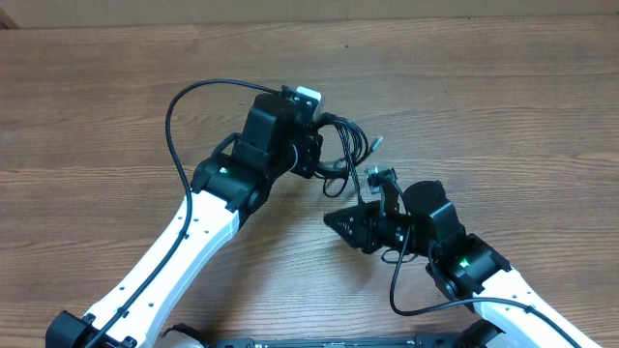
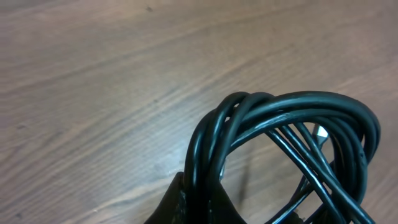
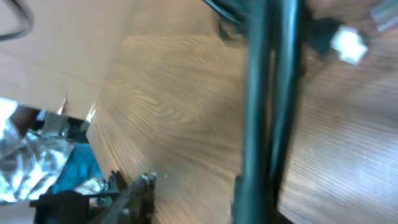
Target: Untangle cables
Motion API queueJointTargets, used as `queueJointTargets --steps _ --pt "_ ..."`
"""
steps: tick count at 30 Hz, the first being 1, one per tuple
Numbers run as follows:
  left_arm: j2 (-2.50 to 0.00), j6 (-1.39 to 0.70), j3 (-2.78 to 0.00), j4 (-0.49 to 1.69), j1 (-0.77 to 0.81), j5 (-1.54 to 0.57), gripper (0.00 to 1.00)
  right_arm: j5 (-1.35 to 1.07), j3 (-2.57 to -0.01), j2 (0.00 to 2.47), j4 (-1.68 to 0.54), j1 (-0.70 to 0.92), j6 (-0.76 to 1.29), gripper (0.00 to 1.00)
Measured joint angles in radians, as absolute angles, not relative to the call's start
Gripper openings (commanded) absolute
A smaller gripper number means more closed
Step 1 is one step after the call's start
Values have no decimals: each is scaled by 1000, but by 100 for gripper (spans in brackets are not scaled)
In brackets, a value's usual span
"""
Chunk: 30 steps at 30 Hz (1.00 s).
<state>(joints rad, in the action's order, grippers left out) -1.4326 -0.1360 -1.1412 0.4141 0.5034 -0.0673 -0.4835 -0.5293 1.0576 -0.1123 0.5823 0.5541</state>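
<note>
Showing an early stage of untangling: the cables point(image 1: 346, 145) form one compact black coil lifted near the middle of the wooden table point(image 1: 484, 77), at the tip of the left arm. The left gripper point(image 1: 317, 155) is clenched on the coil. In the left wrist view several loops rise together out of its dark fingers point(image 2: 186, 199) and arch over the wood as one overlapping bunch point(image 2: 286, 118). A small silver plug tip point(image 1: 375, 143) sticks out on the coil's right side. The right gripper point(image 1: 380, 186) stands just beside the coil, below and to its right. Its wrist view is blurred, showing only dark vertical strands point(image 3: 267, 112) and a pale plug point(image 3: 348, 45) close to the lens, so whether its jaws are closed on a strand cannot be told. No cord lies separated on the table, so judged from this, nearly all the work remains: loops to be drawn apart and each cable laid out singly.
</note>
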Motion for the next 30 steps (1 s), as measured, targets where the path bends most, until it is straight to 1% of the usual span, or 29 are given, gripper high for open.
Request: queueJointTargets --steps 2,3,5,9,12,15,17,22,25,26,28,29,30 --pt "-1433 -142 -1142 409 502 -55 4 -447 -531 1057 -181 583 551 81" --pt "-1433 -144 -1142 411 502 -49 4 -426 -530 1058 -212 582 555 89" --pt "-1433 -156 -1143 426 502 -44 4 -378 -530 1056 -267 582 545 99" --pt "-1433 -171 -1144 493 502 -36 4 -360 -529 1045 -281 569 564 100" --pt "-1433 -208 -1144 516 502 -4 4 -361 -554 1000 -344 531 633 100" --pt "-1433 -296 -1144 526 503 46 4 -361 -582 948 -389 486 725 100" --pt "-1433 -369 -1144 527 502 69 4 -363 -593 902 -379 448 833 100" --pt "-1433 -435 -1144 543 502 45 4 -418 -596 871 -260 432 939 100" --pt "-1433 -353 -1145 554 502 -28 4 -436 -599 878 -144 432 1014 100" --pt "-1433 -296 -1145 555 502 -57 4 -437 -602 889 -96 432 1077 99" --pt "-1433 -208 -1145 553 502 -85 4 -436 -603 904 -62 432 1154 94" --pt "-1433 -163 -1145 551 502 -94 4 -426 -603 931 -23 432 1236 90" --pt "-1433 -109 -1145 547 502 -100 4 -421 -603 939 -14 432 1259 88"
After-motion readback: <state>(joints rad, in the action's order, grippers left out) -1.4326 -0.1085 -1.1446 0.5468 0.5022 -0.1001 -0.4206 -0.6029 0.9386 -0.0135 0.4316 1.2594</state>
